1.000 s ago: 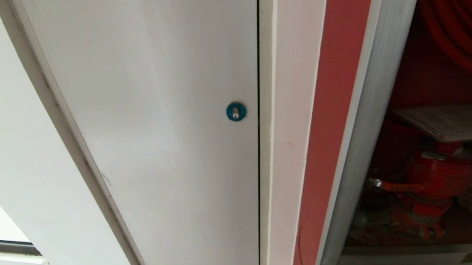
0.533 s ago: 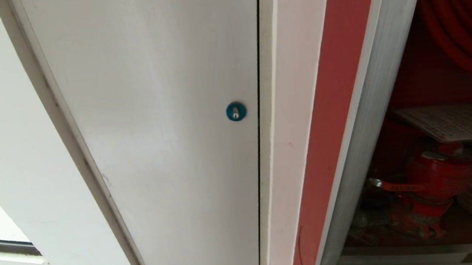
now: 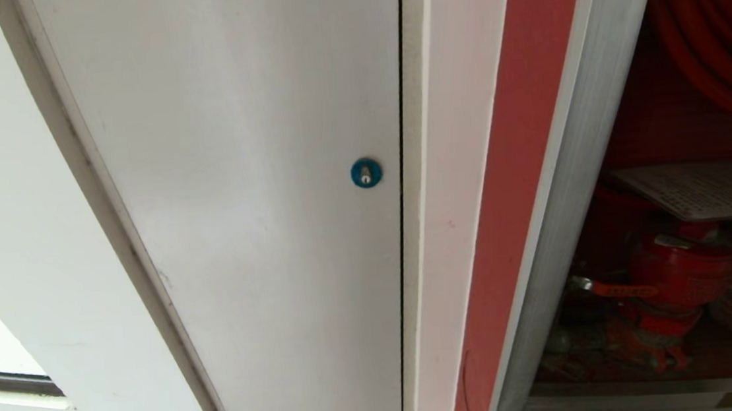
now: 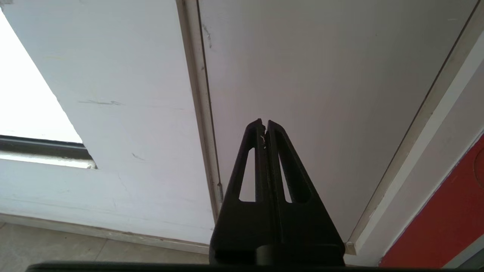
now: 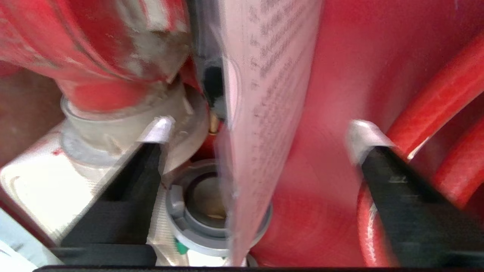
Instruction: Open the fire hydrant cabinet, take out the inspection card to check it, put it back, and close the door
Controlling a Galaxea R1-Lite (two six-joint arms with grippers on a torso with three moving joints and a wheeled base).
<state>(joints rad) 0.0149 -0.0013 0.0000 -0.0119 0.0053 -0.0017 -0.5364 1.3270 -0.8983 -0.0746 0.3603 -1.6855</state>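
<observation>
Right tool (image 5: 257, 132) spread wide — inspection card (image 5: 264, 94) edge-on between its fingers, untouched.

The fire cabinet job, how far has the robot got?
The cabinet already stands open, with the hose and valve showing. The right gripper is open, one finger on each side of the inspection card, not gripping it. The left gripper is shut, by the white door. Whether the check is done, I can't tell; closing the door remains.
</observation>
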